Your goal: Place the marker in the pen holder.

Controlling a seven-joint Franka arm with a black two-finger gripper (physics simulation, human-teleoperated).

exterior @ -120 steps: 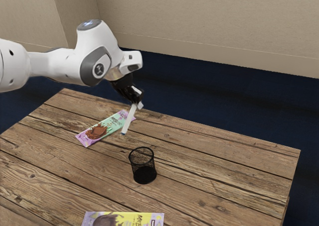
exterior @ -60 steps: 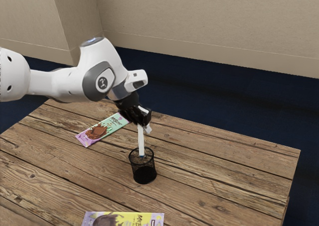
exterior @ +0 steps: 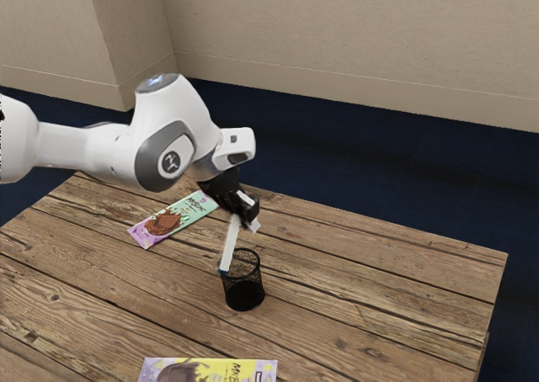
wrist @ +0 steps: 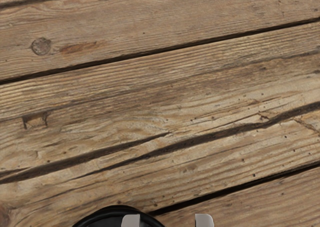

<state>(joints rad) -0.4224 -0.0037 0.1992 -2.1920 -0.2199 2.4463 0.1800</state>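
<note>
1. Marker [exterior: 228,246], frame centre, now leans; its tip [exterior: 223,272] has shifted from mid-mouth to holder's [exterior: 244,295] left rim. Inside or outside: unclear.
2. Tool [exterior: 250,214] grasps marker.
3. Recentring probably needed before release.

In the exterior view, a beige wall [exterior: 354,29] spans from ten to two o'clock, stepping forward in a squared section [exterior: 50,29] near ten. A plain skirting [exterior: 337,89] runs along its foot. Dark blue floor [exterior: 404,163] stretches towards three o'clock. The worktop [exterior: 379,315] is weathered brown planking with dark seams, its corner pointing to four, under soft light.
</note>
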